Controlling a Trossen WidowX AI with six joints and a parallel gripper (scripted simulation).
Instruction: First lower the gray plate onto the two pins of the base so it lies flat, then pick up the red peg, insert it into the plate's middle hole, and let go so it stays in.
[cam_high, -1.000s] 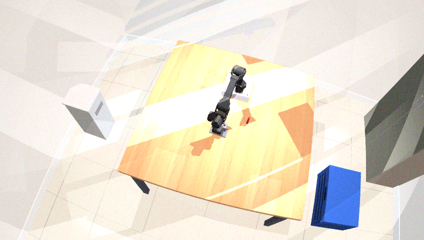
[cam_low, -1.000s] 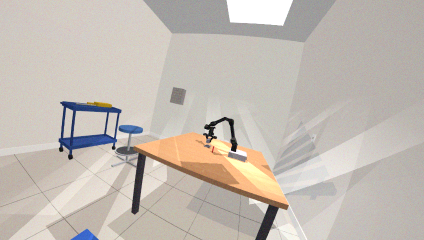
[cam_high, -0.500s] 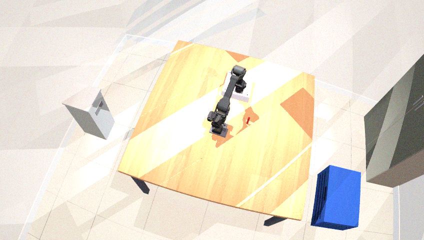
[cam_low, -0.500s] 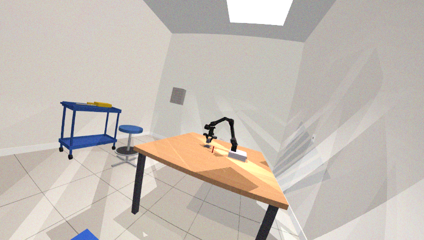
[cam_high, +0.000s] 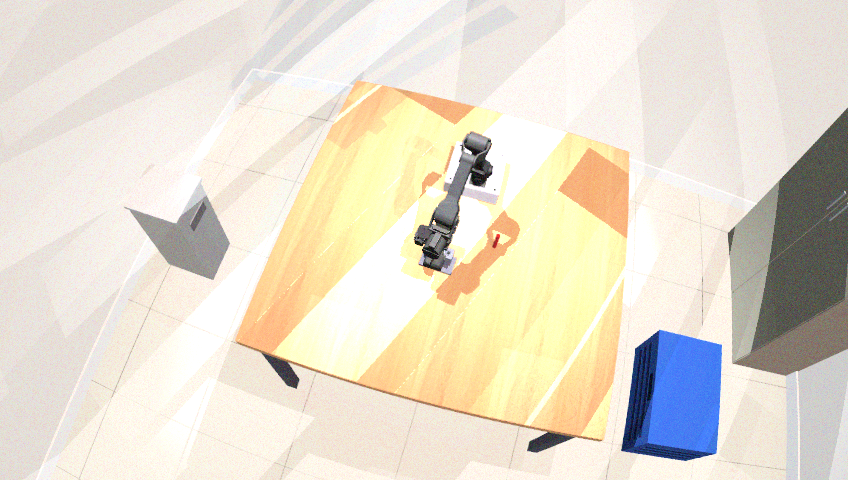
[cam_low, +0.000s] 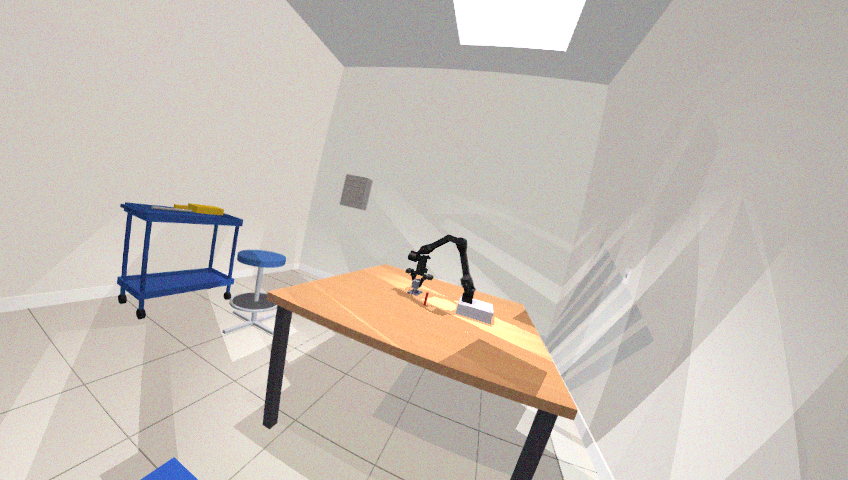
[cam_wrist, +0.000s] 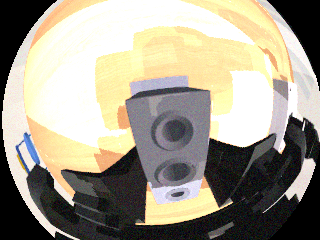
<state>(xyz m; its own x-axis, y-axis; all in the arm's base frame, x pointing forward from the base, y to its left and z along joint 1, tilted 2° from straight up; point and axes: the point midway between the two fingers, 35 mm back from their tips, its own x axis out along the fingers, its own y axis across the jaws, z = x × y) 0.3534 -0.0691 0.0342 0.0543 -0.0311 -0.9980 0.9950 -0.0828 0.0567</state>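
Observation:
My gripper (cam_low: 415, 283) (cam_wrist: 168, 139) is shut on the gray plate (cam_wrist: 142, 117), whose holes face the wrist camera. In the exterior view the plate (cam_low: 415, 284) hangs upright-looking and small, just above the base; a gap cannot be told for sure. The base (cam_high: 444, 270) (cam_low: 414, 292) (cam_wrist: 159, 85) lies on the table; its far edge shows beyond the plate in the wrist view. The plate and fingers hide its pins there. The red peg (cam_high: 496, 240) (cam_low: 426, 299) stands upright on the table, apart from the base, between it and the arm's mount in the exterior view.
The arm stands on a white mount block (cam_high: 471, 193) (cam_low: 476, 311) on the wooden table (cam_high: 505, 380) (cam_low: 357, 315). A blue cabinet (cam_high: 678, 389) stands on the floor and a pale cabinet (cam_high: 184, 231) hangs on the wall. A blue trolley (cam_low: 178, 282) and a stool (cam_low: 261, 258) are beyond the table.

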